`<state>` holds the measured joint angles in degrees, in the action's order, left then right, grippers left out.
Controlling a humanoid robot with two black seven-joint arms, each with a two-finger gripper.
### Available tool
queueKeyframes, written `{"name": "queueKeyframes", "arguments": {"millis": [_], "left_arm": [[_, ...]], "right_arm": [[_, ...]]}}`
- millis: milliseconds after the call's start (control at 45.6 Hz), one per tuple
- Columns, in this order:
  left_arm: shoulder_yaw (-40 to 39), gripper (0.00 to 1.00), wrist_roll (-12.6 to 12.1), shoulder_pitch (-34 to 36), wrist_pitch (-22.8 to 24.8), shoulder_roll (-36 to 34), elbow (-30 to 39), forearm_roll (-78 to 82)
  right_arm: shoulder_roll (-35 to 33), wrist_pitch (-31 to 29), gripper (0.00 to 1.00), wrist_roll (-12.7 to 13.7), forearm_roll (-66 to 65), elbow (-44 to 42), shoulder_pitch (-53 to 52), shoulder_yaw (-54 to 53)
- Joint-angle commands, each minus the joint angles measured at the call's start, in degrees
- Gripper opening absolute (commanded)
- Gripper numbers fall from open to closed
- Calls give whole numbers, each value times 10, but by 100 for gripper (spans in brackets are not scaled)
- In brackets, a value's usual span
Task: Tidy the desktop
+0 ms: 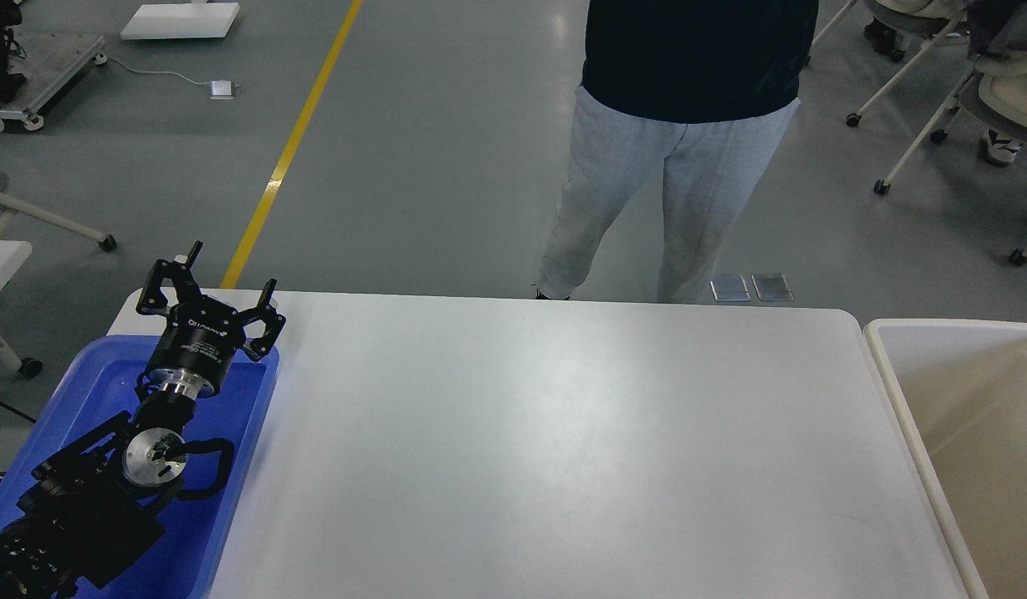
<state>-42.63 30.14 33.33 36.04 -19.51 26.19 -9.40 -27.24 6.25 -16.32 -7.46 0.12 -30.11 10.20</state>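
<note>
The desktop is a wide white tabletop with rounded corners, and nothing lies on its visible surface. My left gripper is open and empty; it hangs over the far end of the blue tray at the table's left edge. My left arm comes in from the lower left over the tray. My right gripper and arm are out of view.
A beige-white rimmed bin stands against the table's right edge, with a small brown bit inside. A person in grey trousers stands just behind the far table edge. Wheeled chairs stand at the far right.
</note>
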Motion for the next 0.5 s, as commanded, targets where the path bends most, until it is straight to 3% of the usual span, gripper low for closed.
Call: {"name": "queueKeyframes", "arguments": {"millis": [0,483], "left_arm": [[0,100,0,1,0,0,0,0],[0,100,0,1,0,0,0,0]], "right_arm": [[6,14,99,1,1,-3,-2,-3],[5,14,100,-1,2,-3,-33,-6]]}}
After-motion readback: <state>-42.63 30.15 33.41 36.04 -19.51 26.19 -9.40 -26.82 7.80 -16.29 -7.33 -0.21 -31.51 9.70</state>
